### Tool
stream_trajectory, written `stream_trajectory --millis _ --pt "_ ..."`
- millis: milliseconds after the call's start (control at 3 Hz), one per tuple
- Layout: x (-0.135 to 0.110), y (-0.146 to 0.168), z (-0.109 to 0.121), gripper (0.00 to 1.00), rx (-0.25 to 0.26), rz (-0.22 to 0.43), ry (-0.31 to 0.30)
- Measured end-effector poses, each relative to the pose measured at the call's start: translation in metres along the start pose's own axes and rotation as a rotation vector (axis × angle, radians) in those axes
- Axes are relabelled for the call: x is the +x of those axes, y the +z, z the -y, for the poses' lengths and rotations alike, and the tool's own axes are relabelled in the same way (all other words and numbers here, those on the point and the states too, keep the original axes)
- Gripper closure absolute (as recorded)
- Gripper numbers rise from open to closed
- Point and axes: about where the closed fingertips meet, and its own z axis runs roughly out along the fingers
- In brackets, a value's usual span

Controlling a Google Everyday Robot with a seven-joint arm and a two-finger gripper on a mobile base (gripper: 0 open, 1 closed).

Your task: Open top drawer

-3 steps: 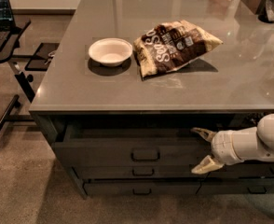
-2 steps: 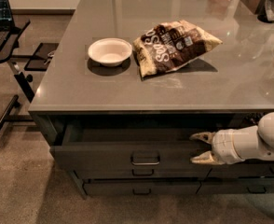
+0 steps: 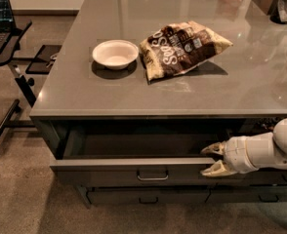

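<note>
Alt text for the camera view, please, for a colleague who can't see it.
The top drawer stands open under the grey counter, with the gripper at the right end of its front, fingers apart across the top edge. A white bowl and a snack bag lie on the counter.

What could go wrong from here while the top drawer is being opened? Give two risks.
1. The gripper sits at the right end of the top drawer, away from its central pull; an off-centre tug may skew and jam it.
2. The drawer is already well out; pulling further might hit its stop or drop it.
</note>
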Motion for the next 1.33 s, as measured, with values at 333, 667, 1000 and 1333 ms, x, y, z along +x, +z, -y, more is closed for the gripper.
stream_trajectory --millis 333,667,1000,1333 --pt "-0.0079 -0.0006 -0.0135 1.0 -0.026 0.028 -0.001" --pt "-0.0079 -0.0021 -0.0129 0.82 -0.026 0.028 -0.001" --pt "-0.0079 -0.002 -0.013 0.59 -0.026 0.028 -0.001" --pt "-0.0079 -0.002 -0.013 0.36 -0.026 0.028 -0.001"
